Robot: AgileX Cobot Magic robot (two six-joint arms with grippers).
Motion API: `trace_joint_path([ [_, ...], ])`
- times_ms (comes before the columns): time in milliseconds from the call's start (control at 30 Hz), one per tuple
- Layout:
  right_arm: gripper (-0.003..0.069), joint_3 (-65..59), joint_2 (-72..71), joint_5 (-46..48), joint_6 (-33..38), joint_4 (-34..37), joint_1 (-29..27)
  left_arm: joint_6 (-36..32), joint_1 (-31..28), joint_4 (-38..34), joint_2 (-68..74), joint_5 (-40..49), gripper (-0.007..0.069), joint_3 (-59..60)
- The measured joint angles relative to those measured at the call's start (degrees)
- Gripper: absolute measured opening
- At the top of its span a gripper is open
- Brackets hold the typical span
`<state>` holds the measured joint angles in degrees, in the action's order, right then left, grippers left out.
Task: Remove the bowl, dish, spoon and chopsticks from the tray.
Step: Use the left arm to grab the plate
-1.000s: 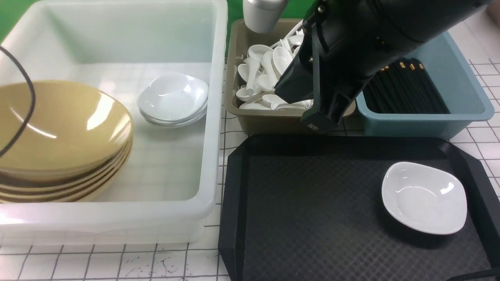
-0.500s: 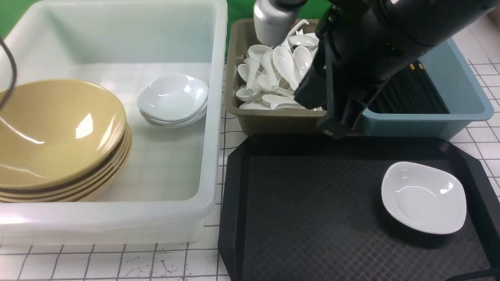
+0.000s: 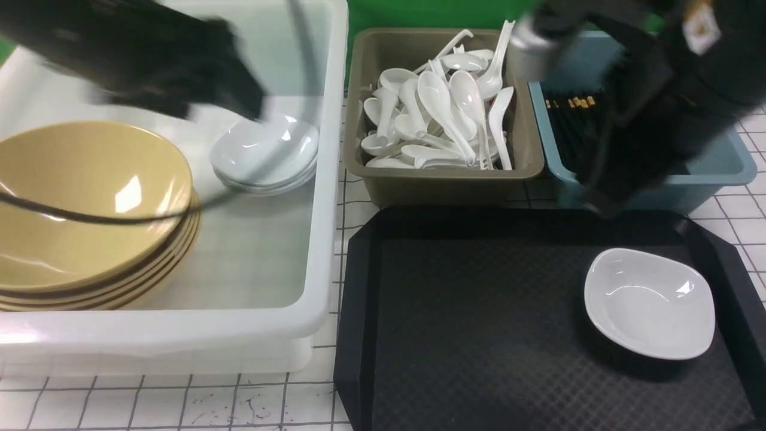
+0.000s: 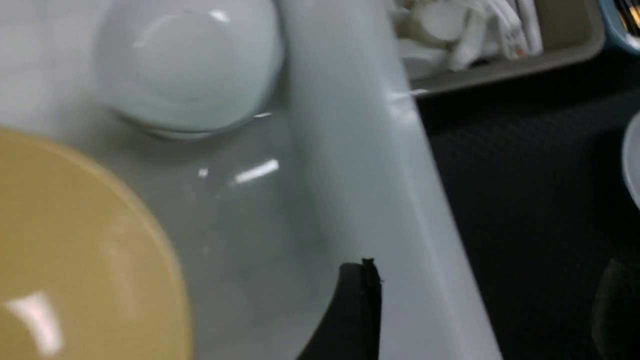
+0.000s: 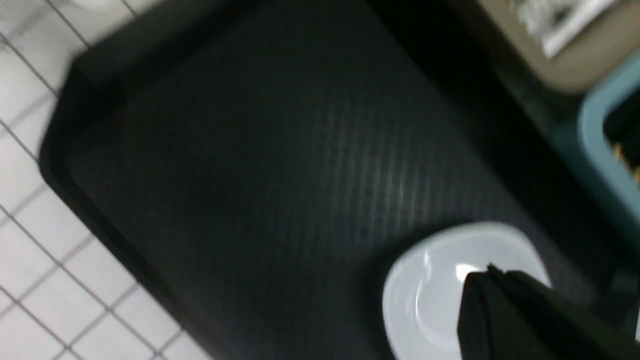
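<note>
The black tray holds only the white dish, near its right end. My right gripper looks shut and empty, hovering above the dish. In the front view it is blurred at the tray's far rim. My left gripper is open and empty above the white tub's wall. In the front view it is a blur over the tub. Yellow bowls are stacked in the tub. Spoons fill the tan bin. Black chopsticks lie in the blue bin.
The white tub stands left of the tray and also holds a stack of white dishes. The tan bin and blue bin stand behind the tray. A gridded white tabletop lies in front.
My right arm has swung right, from over the spoon bin to the blue bin and tray's far right. My left arm has come into view over the tub. The top yellow bowl has settled flat.
</note>
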<state>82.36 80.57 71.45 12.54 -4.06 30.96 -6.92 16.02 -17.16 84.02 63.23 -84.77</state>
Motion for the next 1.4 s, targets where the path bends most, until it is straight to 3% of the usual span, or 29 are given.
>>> trace_joint_path([
  [233, 0.0048, -15.36, -13.58, 0.08, -2.43, -0.08, -7.91, -0.45, 13.86, -3.32, 14.17, -6.13, 0.0544, -2.55],
  [433, 0.0048, -24.19, -24.44, 0.14, -3.08, -0.31, -13.78, -1.72, 21.51, -5.2, 26.41, -7.19, 0.0544, -12.47],
  [700, 0.0048, -28.68, -29.34, 0.29, -3.47, -0.32, -14.27, -1.87, 24.81, -5.81, 39.39, -7.64, 0.0544, -24.96],
  [967, 0.0048, -29.02, -29.34, -2.08, -3.47, -0.32, -14.27, -3.07, 26.39, -13.77, 50.34, -9.65, 0.0544, -34.04],
  [1167, 0.0048, -29.02, -29.34, -2.45, -3.47, -0.32, -14.27, -4.94, 29.25, -14.75, 56.06, -11.85, 0.0541, -38.81],
  [1300, 0.0048, -29.02, -29.34, -2.61, -3.47, -0.32, -14.27, -5.12, 31.05, -12.27, 58.27, -13.81, 0.0475, -41.17],
  [1400, 0.0048, -29.02, -29.34, -2.73, -3.47, -0.32, -14.27, -5.12, 31.99, -9.08, 58.73, -14.07, 0.0337, -41.86],
])
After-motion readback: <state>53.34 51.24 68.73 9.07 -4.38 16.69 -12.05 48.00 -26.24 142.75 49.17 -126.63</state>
